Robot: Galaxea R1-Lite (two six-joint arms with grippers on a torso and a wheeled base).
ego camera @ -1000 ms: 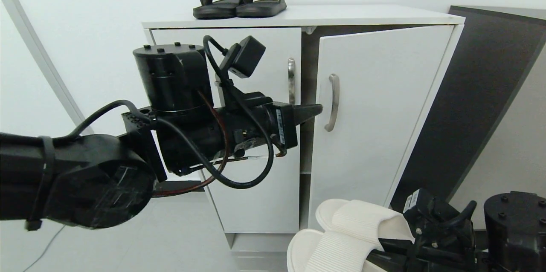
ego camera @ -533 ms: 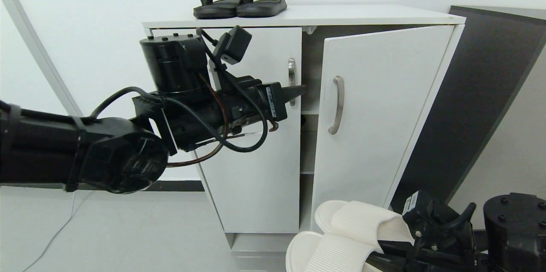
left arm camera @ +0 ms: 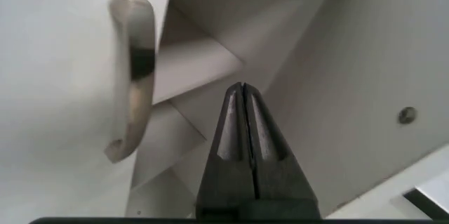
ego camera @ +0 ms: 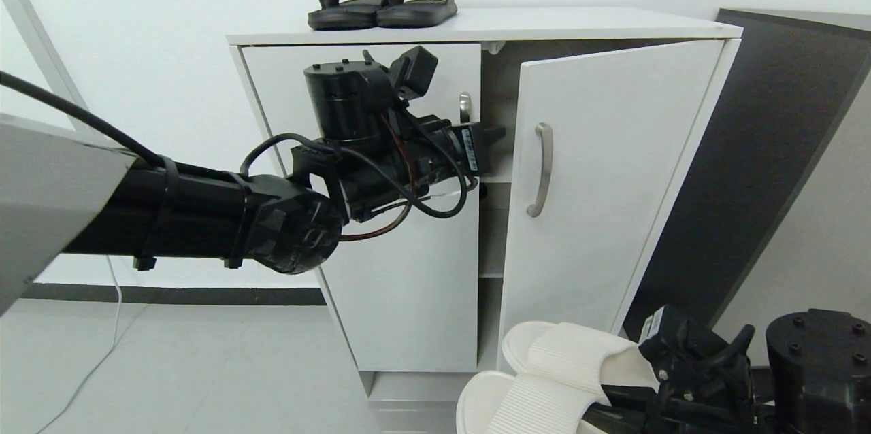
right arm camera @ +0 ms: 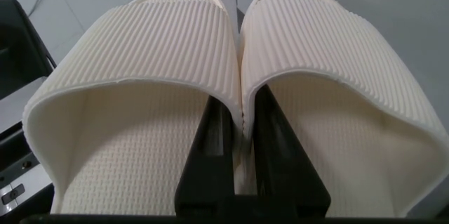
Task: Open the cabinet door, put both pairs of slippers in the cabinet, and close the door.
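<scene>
One cabinet stands against the far wall with two doors, each with one metal handle. The left door is shut. The right door stands ajar, and the dark gap between them shows a shelf.

There are two pairs of slippers, four in all. The black slippers sit side by side on the cabinet's top, toward its left. The white slippers are low at the near right, held side by side.

The left arm stretches level from the near left. The left hand has its fingers pressed together, with the tip in the gap just right of the left door's handle. The right hand is clamped on the white slippers' inner edges.
</scene>
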